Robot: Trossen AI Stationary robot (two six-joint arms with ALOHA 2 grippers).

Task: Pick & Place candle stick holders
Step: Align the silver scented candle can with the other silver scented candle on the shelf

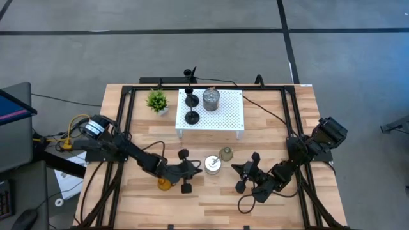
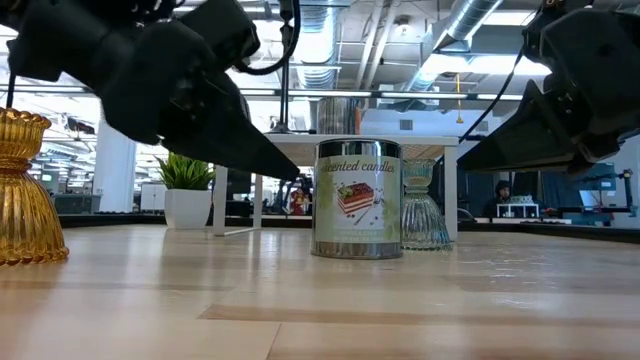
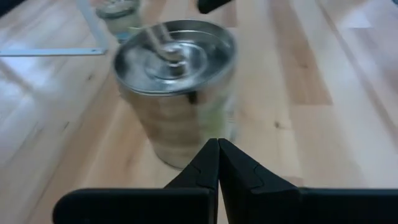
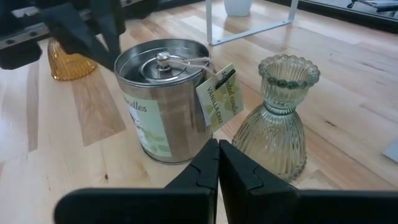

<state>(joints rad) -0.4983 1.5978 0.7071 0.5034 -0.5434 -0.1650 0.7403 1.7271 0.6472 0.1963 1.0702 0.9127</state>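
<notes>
A silver lidded candle tin (image 1: 213,164) with a paper tag stands upright on the table, with the greyish-olive bell-shaped holder (image 1: 225,153) just behind it. The amber holder (image 1: 165,184) stands near the left arm. Two black slim sticks (image 1: 191,105) and a second tin (image 1: 211,99) stand on the white perforated stand (image 1: 233,118). My left gripper (image 1: 198,170) is shut, its tips right at the tin's left side (image 3: 186,146). My right gripper (image 1: 235,168) is shut and empty, pointing at the gap between the tin (image 4: 165,99) and the olive holder (image 4: 280,118). My left gripper's shut fingertips (image 3: 217,144) come angled down from the table's left at the tin's side wall, high on it. I cannot tell whether they touch it; the low view shows a thin gap between the gripper (image 2: 300,178) and the tin (image 2: 356,200).
A small green potted plant (image 1: 157,101) stands left of the white stand. Black frame rails run along the table's left and right sides (image 1: 124,128). Bare wood lies in front of the tin toward the near edge (image 1: 211,204).
</notes>
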